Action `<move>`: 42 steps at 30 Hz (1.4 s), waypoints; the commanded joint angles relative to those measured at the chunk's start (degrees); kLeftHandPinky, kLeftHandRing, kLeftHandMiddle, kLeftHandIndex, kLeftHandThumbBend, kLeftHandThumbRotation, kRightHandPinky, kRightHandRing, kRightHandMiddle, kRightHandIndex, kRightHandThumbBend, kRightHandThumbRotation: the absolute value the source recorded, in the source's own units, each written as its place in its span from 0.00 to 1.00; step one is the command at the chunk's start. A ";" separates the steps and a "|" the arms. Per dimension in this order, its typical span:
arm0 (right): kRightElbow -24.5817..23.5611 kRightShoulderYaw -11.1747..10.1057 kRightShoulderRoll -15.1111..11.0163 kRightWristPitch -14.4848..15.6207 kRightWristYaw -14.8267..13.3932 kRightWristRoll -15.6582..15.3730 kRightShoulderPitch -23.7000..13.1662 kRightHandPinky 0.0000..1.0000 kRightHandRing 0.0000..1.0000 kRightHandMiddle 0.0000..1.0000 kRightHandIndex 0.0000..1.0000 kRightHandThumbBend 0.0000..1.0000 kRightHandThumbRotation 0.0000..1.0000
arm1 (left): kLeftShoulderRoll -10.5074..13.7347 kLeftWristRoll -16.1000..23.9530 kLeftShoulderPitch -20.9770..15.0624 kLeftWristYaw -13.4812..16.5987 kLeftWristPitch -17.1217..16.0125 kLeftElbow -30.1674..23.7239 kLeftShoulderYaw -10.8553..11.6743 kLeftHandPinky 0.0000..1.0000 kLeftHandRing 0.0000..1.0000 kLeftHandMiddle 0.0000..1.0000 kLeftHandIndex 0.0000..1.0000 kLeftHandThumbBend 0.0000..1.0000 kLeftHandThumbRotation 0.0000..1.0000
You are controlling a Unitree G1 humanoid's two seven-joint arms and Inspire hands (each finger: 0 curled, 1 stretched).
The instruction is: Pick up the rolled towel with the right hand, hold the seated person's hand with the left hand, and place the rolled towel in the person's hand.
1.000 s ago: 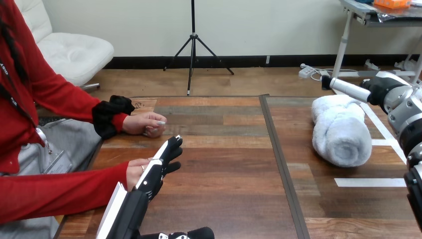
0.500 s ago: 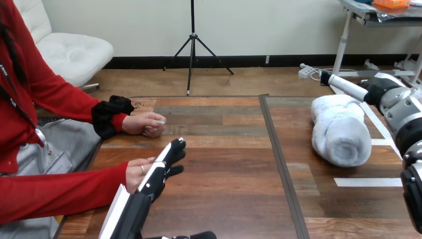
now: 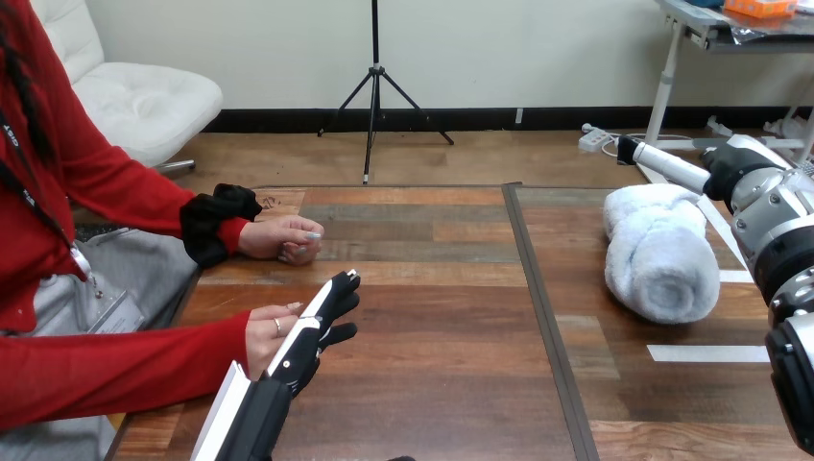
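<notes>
Little change. Left hand [image 3: 322,312] edges forward beside person's near hand [image 3: 267,331], not touching; fingers straight, nothing gripped, so hold not yet made. Right hand [image 3: 758,197] stays by towel [image 3: 658,254]; its grip: open. Towel unmoved on table [image 3: 432,375], right side. Pickup pending.

Rolled towel [image 3: 658,254] on wooden table [image 3: 432,384]

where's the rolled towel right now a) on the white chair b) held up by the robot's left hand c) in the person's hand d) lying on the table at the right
d: the rolled towel lies on the table at the view's right.
</notes>
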 commanded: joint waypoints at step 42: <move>0.46 4.87 3.00 1.01 -5.60 -5.71 3.45 1.00 1.00 1.00 1.00 1.00 0.98 | 0.41 1.34 4.03 0.90 -3.77 -10.86 1.66 0.78 0.88 0.92 0.92 1.00 0.54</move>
